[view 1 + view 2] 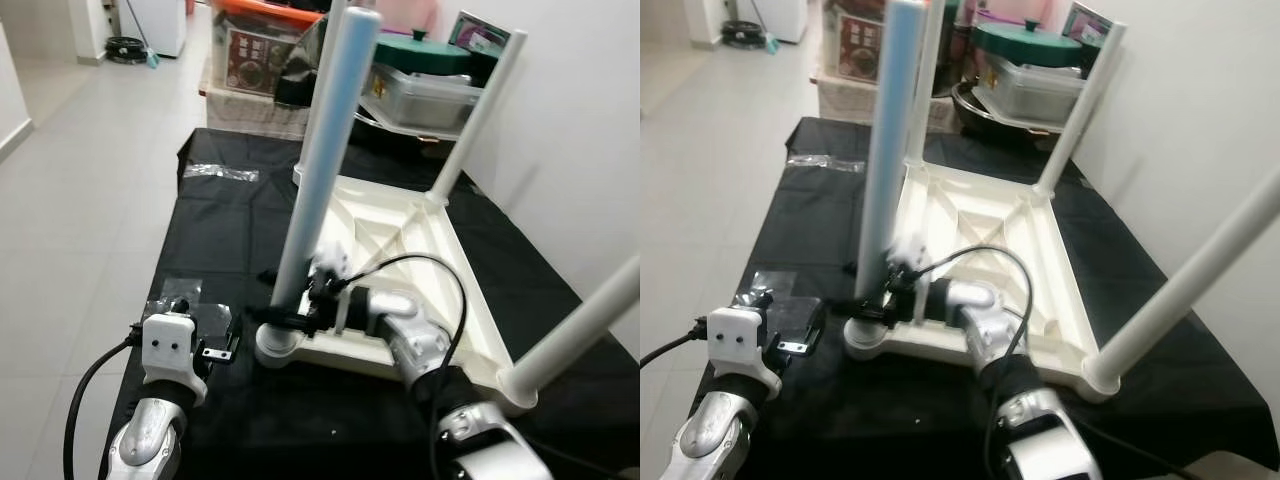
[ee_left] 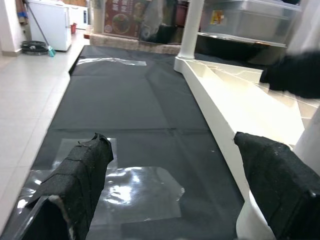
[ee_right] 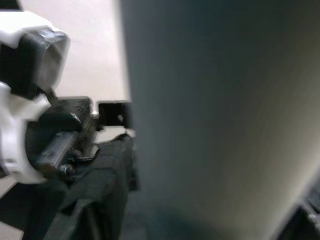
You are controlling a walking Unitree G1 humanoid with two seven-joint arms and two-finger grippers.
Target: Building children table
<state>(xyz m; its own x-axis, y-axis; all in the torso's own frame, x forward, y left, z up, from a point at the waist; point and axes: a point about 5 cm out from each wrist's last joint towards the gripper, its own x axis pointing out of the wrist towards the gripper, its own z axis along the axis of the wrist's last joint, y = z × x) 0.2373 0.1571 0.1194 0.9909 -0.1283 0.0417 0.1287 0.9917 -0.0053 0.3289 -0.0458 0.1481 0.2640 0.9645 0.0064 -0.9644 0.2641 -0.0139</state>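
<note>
Kids' table (image 1: pixel 420 260) is upside down mid-frame on the black counter (image 1: pixel 210 230) with its legs looking fitted, right gripper (image 1: pixel 290 320) jaws around the near leg (image 1: pixel 315 170), left gripper (image 1: pixel 215 345) wide open and empty lower left, so probably just tightening left.

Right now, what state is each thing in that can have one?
Children's table: upside down on the black cloth, legs pointing up.
Near-left leg: upright in its corner socket.
Right pincer: open around that leg's base.
Left pincer: open, over plastic bags lying flat.
Grey bin: lid on.
</note>
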